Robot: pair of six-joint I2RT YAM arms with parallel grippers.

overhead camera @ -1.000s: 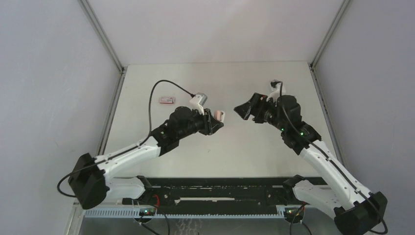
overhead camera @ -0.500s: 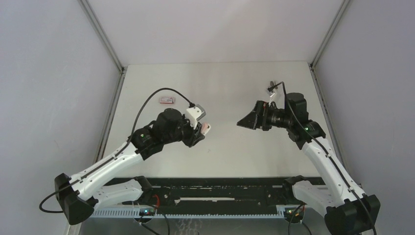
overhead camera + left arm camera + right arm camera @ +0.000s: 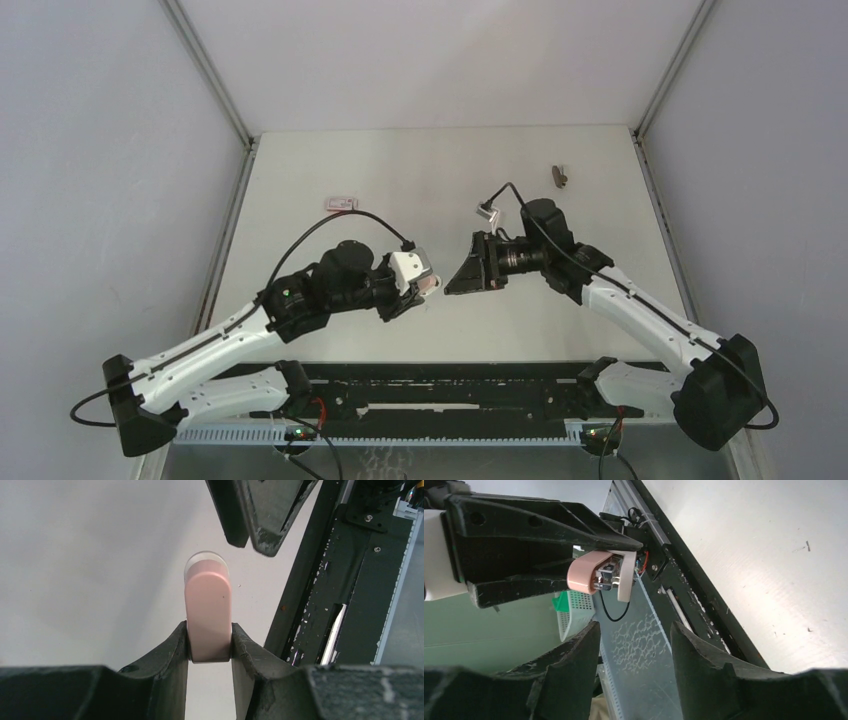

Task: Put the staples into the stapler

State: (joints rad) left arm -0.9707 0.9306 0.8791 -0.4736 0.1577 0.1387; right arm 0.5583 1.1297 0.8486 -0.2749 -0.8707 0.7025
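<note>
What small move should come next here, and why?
Probably ease the right claw forward around the mini stapler's free end, then close: its jaws stand open just short of it, while the left claw clamps the other end.

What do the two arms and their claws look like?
The left arm and right arm have white links and black joints. A black cable loops to each wrist. The left claw and right claw are black, with wedge-shaped fingers whose edges are scuffed.
</note>
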